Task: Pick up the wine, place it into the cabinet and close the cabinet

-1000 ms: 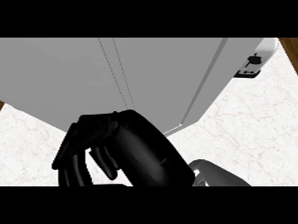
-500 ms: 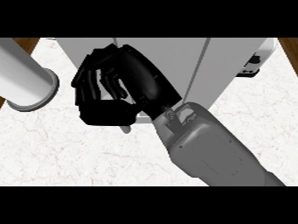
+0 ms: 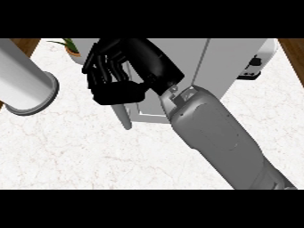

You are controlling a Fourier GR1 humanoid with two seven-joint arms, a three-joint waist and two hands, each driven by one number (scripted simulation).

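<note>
Below, white marble counter (image 3: 62, 151) borders brown wood floor (image 3: 302, 58); beside the grey cabinet (image 3: 227, 67), a potted plant (image 3: 72, 48); my right hand (image 3: 125, 71), fingers curled, holds nothing visible.

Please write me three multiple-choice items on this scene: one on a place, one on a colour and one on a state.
1. Where does the plant show?
A. Top left, beside the cabinet
B. Bottom right
C. On the forearm

2. What colour is the counter?
A. Black
B. White, marbled
C. Red

3. How is the right hand placed?
A. Flat on the counter
B. Resting at the lower edge
C. Raised in front of the cabinet

Key:
1 A: green leaves peek out at the upper left, next to the cabinet's side.
2 B: the top is pale with faint veins.
3 C: the black hand overlaps the cabinet's front, and its forearm rises from the lower right.
</note>
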